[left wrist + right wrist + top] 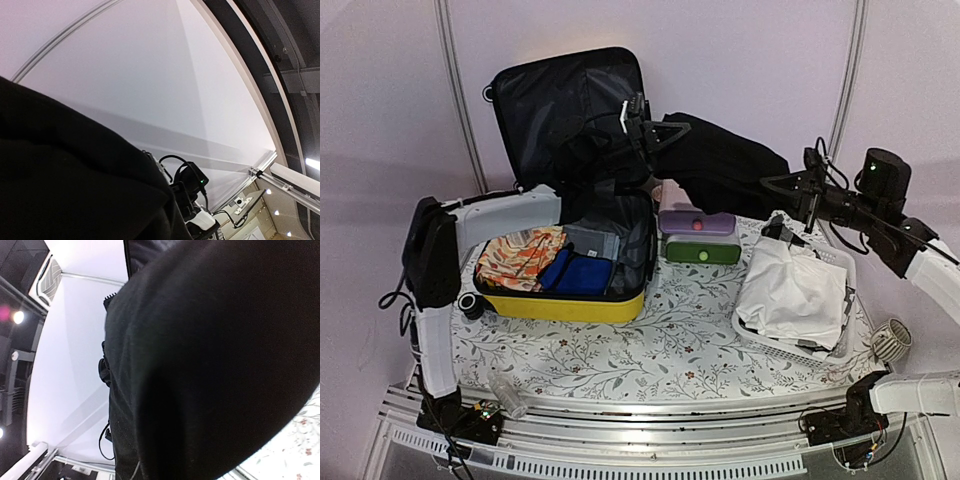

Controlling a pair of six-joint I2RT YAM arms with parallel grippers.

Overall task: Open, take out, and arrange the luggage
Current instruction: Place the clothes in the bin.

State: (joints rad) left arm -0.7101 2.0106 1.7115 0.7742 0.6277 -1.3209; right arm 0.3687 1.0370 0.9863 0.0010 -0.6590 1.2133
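Black garment (200,365) filling most of the right wrist view and the lower left of the left one, hiding the fingers there. From above: strung in the air between left hand (655,132) and right hand (792,188), each apparently pinched shut on an edge.

Below and to the left, luggage (565,307) on the worktop (670,350), yellow shell open, lid (545,100) propped upright behind. Orange patterned cloth (520,258) and blue cloth (578,272) not yet taken out.

Risks, as a judgement:
- losing one edge and dropping the slack back into the shell
- dragging a hanging fold across the drawer box (700,248) just beside the shell and shoving it
- snagging the lid and tipping it shut

Further right, white basket (848,300) already holding a white garment (790,285), leaving little room. Fingers hidden in both wrist views, so no close check of either grip.
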